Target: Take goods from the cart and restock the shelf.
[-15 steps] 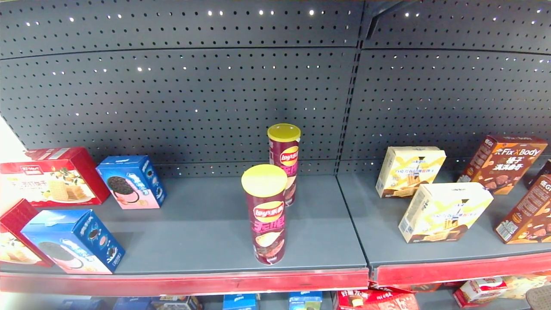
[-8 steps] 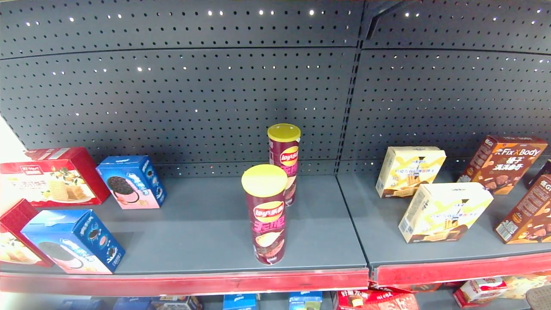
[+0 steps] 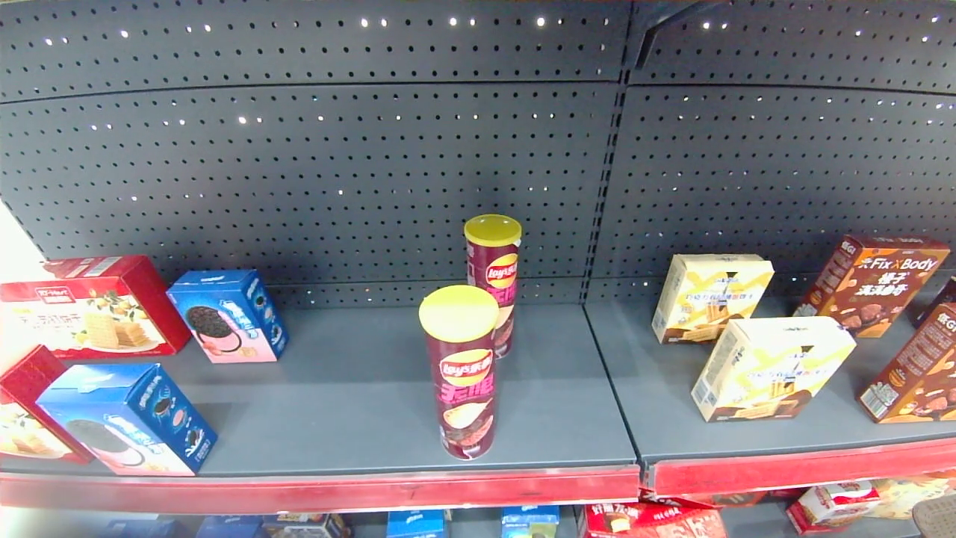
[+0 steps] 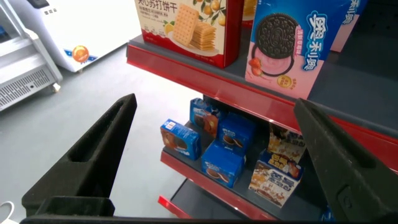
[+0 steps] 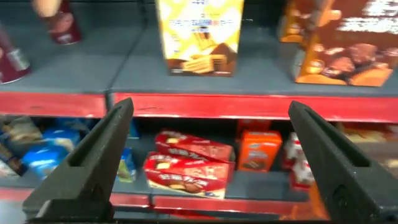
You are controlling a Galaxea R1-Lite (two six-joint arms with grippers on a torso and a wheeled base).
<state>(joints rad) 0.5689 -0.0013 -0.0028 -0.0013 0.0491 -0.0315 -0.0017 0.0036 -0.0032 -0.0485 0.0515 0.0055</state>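
Note:
Two maroon chip cans with yellow lids stand upright on the grey shelf (image 3: pixel 358 396), the front can (image 3: pixel 463 373) near the red edge and the back can (image 3: pixel 493 276) by the pegboard. My left gripper (image 4: pixel 216 106) hangs open and holds nothing, below and in front of the shelf's left end, facing a pink-and-blue cookie box (image 4: pixel 292 43). My right gripper (image 5: pixel 211 107) is also open and holds nothing, level with the red shelf edge (image 5: pixel 249 106), under a yellow box (image 5: pixel 199 34).
Red cracker boxes (image 3: pixel 89 306) and blue cookie boxes (image 3: pixel 228 314) fill the shelf's left part. Yellow boxes (image 3: pixel 769 366) and brown boxes (image 3: pixel 870 284) stand on the right section. The lower shelf holds blue boxes (image 4: pixel 221 155) and red packs (image 5: pixel 186 165). Bare shelf lies around the cans.

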